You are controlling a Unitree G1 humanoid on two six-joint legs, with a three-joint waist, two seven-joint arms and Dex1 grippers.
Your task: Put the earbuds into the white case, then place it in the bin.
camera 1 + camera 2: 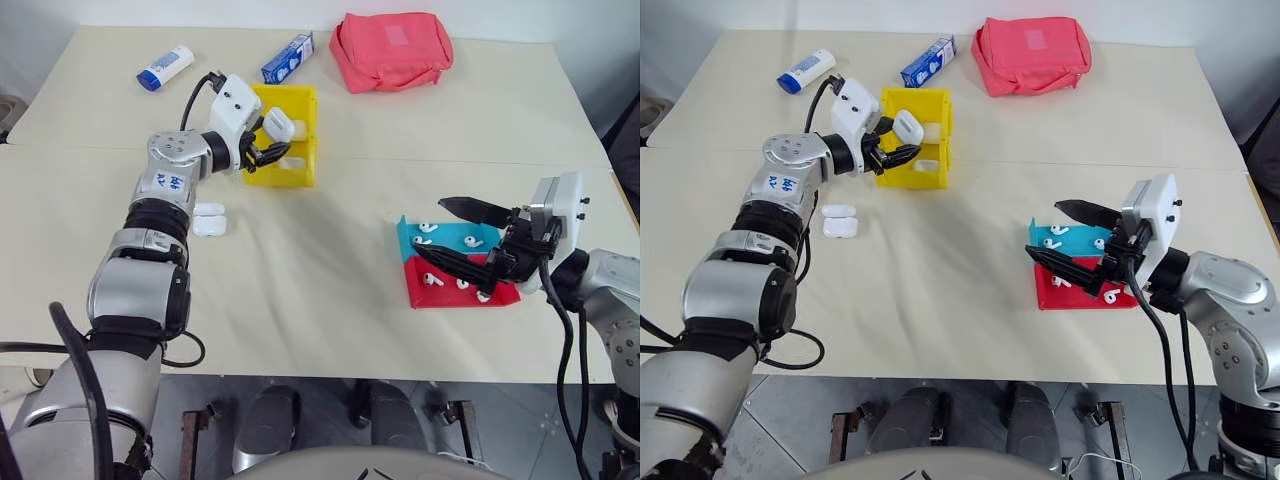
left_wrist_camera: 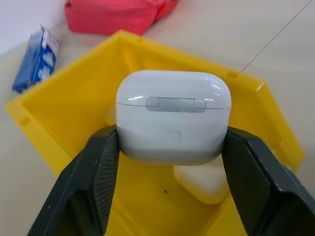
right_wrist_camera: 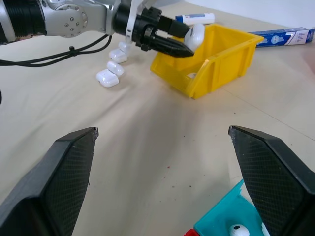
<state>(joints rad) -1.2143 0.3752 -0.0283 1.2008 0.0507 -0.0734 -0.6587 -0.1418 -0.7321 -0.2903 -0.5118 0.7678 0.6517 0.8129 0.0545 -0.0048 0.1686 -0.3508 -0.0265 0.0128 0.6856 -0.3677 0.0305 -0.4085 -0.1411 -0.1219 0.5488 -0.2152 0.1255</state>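
Left gripper (image 2: pixel 170 162) clamped on the white case (image 2: pixel 173 115) by its two side walls, lid closed, hanging over the open yellow bin (image 1: pixel 300 172). Glossy, rigid and probably light, so likely slippery between hard fingers; best taken across the flat sides below the lid seam, as here. Two more cases already inside the bin (image 2: pixel 202 184), two others lying on the table (image 1: pixel 300 290) just beside the left arm (image 1: pixel 209 219). Right gripper (image 1: pixel 462 237) spread wide and empty above the teal and red trays (image 1: pixel 455 290), with roughly seven earbuds (image 1: pixel 434 279) loose in them.
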